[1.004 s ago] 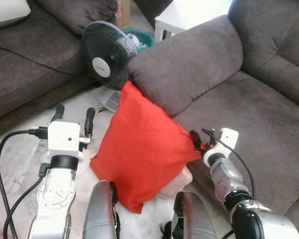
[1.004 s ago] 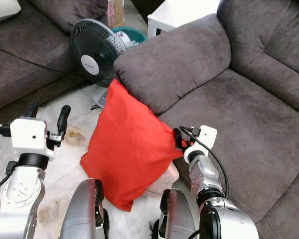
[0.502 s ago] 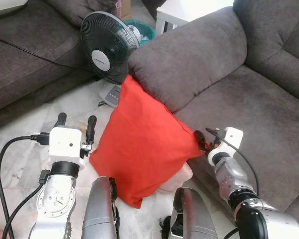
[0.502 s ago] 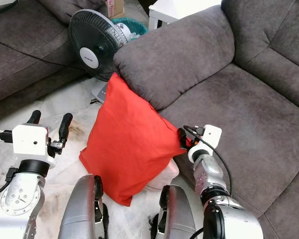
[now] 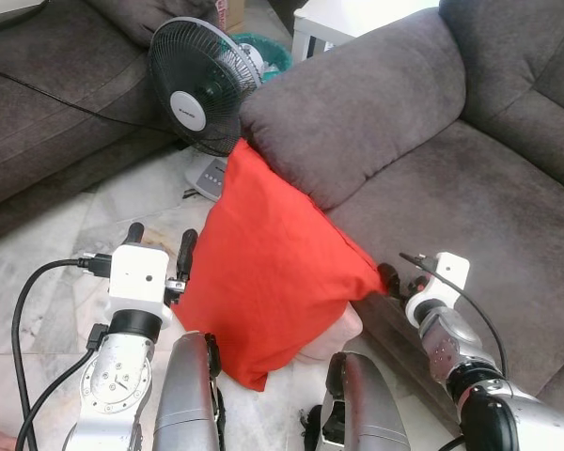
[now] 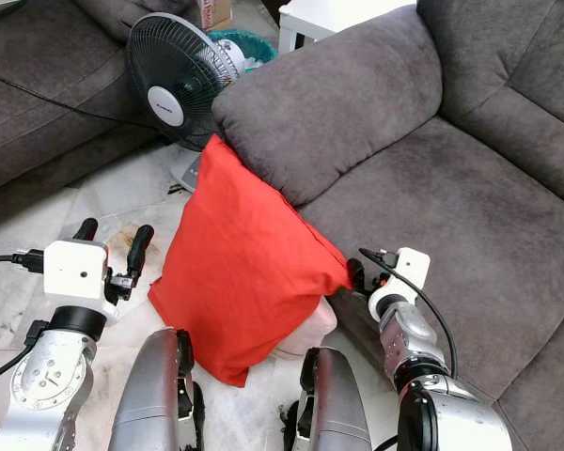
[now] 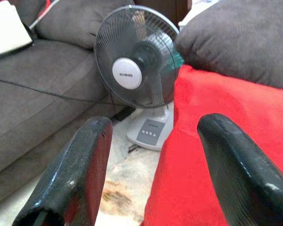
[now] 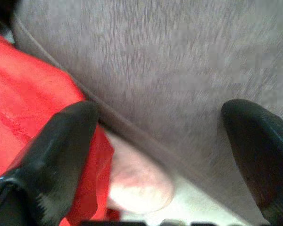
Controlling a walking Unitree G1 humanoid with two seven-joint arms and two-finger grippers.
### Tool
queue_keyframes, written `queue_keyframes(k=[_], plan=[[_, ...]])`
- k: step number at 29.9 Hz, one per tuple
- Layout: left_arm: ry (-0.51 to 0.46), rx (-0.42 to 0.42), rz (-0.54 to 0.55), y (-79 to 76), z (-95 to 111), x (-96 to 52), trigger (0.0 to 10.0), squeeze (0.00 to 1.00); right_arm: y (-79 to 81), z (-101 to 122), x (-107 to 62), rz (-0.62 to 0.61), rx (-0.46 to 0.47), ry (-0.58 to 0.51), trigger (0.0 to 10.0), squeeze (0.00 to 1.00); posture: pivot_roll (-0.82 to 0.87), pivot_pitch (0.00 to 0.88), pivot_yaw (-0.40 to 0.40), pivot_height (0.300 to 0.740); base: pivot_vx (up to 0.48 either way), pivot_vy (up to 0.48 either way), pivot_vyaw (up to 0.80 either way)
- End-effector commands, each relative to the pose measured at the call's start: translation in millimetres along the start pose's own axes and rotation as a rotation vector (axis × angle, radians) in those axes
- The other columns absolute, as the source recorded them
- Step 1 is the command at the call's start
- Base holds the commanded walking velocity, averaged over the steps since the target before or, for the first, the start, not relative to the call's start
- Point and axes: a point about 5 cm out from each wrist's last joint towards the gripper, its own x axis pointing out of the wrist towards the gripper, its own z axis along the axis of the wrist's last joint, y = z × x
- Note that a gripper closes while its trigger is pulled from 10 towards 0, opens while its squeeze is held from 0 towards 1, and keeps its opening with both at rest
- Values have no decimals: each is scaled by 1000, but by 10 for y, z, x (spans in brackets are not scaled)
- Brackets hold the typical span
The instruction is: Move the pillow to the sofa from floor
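Observation:
The red pillow stands on the floor, leaning against the grey sofa's armrest. My left gripper is open just left of the pillow's lower left edge; in the left wrist view one finger lies in front of the red cloth. At the pillow's right corner my right gripper is open, close against the front of the sofa seat. In the right wrist view one finger rests beside the red corner, with nothing held between the fingers.
A black table fan stands on the floor just behind the pillow. A second grey sofa runs along the left, with a black cable over it. A white side table and teal basket lie beyond. A pale pink object sits under the pillow.
My left gripper has moved right, up to the pillow's left edge. My right gripper has drawn slightly right, off the pillow's corner. The pillow has stayed leaning in place.

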Motion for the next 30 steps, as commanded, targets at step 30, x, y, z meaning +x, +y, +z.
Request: queue_keyframes(k=[30], plan=[[-17, -30, -61, -80, 25, 10, 10000, 0, -154, -129, -178, 293, 87, -14, 10000, 0, 259, 254, -119, 584, 0, 0, 0]])
